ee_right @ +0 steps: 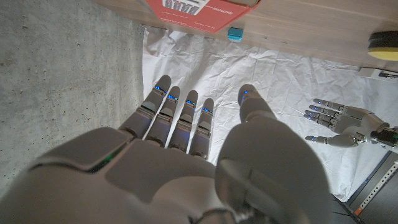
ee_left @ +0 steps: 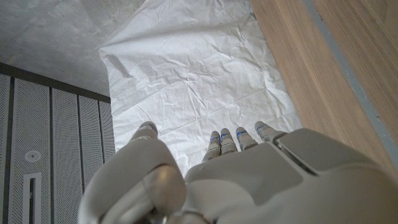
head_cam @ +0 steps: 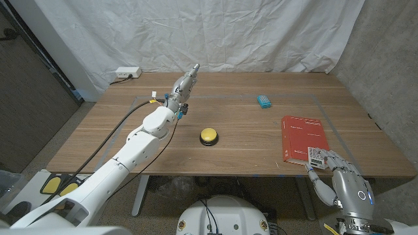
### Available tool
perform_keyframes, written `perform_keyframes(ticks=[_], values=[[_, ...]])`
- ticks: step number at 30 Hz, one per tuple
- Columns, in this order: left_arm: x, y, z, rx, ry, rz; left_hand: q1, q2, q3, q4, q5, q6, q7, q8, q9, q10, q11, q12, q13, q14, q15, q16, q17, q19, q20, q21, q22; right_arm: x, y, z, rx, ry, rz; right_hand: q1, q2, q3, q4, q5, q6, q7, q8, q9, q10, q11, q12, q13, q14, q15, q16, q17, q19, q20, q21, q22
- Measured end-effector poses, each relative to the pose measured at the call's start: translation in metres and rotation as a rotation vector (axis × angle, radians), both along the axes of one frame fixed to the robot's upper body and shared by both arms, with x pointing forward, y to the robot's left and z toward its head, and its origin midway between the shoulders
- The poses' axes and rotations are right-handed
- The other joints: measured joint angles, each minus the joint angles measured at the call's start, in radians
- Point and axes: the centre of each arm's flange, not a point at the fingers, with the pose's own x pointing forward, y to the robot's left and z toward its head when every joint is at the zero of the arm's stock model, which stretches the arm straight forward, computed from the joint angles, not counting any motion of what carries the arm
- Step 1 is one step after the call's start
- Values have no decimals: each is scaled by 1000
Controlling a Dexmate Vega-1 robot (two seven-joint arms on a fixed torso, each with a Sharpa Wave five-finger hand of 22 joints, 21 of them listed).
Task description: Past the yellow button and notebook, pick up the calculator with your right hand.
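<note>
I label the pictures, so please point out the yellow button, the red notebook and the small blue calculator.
yellow button (head_cam: pixel 208 135), head view, its yellow cap.
red notebook (head_cam: pixel 303 136), head view, middle of its cover.
blue calculator (head_cam: pixel 264 101), head view, its top face.

Right hand (ee_right: pixel 186 155) empty, fingers spread, near red notebook (ee_right: pixel 199 11), small calculator (ee_right: pixel 234 33) beyond.

The left arm is stretching diagonally toward the frame's upper middle, its left hand (head_cam: pixel 186 81) holding nothing, fingers extended. The right hand (head_cam: pixel 339 176) is sitting at lower right, fingers spread, empty.
</note>
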Motion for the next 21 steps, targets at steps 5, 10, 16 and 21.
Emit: perform_keyframes(ticks=[5,10,16,21], values=[[-1,-2,2,1,-6,-3,0,0,-3,3,0,0,0,0,0,-5,-5,0,0,0,0,0,0,0,0,0,0,1,-2,-2,-18,14,-39,29,-8,5,-3,4,-20,-6,-8,5,-15,0,-4,0,0,0,-4,0,0,0,-4,0],[-3,-3,4,-1,-12,-4,0,0,-3,3,0,0,0,0,0,-5,-5,0,0,0,0,0,0,-4,4,0,0,2,-2,-3,-35,30,-61,59,-16,13,-3,12,-48,-13,-14,5,-30,-8,-8,5,-13,1,-8,0,0,0,-8,0],[-6,-5,7,-2,-22,-6,0,0,-3,3,0,0,0,0,0,-5,-5,0,0,0,0,0,0,-6,1,0,0,4,-2,-5,-48,47,-80,70,-25,13,-3,15,-61,-14,-16,5,-41,-8,-8,5,-20,1,-11,5,0,0,-16,0],[-7,-4,10,-4,-29,-1,0,0,-3,3,-4,0,0,0,0,-5,-5,0,0,0,0,0,0,-8,0,0,0,8,1,-4,-65,58,-86,74,-31,10,0,22,-69,-6,-16,5,-46,-3,-8,9,-28,1,-11,6,0,0,-22,1]])
